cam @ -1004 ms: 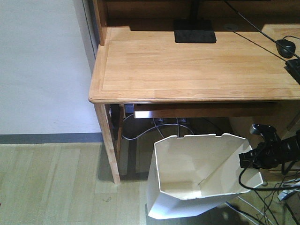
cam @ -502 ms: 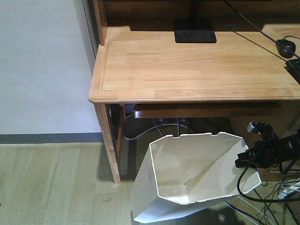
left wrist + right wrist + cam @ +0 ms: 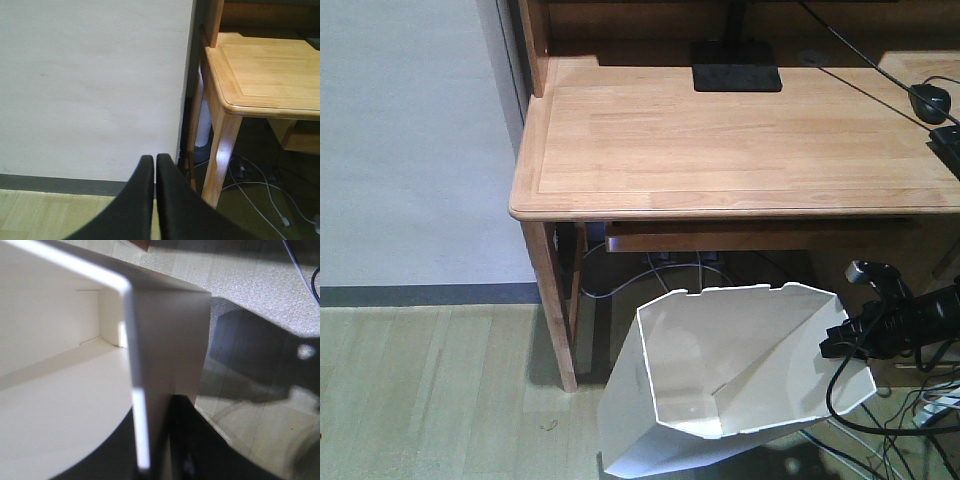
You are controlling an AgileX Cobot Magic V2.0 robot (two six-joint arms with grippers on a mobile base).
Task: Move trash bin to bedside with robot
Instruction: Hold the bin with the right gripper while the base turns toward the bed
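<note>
The white faceted trash bin [image 3: 720, 370] is held tilted in front of the desk, its open cream inside facing up and its base kicked out to the lower left. My right gripper [image 3: 836, 340] is shut on the bin's right rim. In the right wrist view the bin's wall [image 3: 165, 340] runs between the two black jaws of this gripper [image 3: 152, 440]. My left gripper [image 3: 154, 160] is shut on nothing, held in the air facing the white wall. The bedside is out of view.
The light wooden desk [image 3: 720, 140] carries a black monitor base [image 3: 736, 77] and a mouse [image 3: 930, 100]. Its front left leg [image 3: 552, 300] stands just left of the bin. Cables [image 3: 650, 275] lie under the desk. A white wall [image 3: 410, 140] is at left.
Over the last second the bin has tipped and moved left, its base swinging toward the desk leg, with my right gripper still on its rim. It has barely moved in the last half second.
</note>
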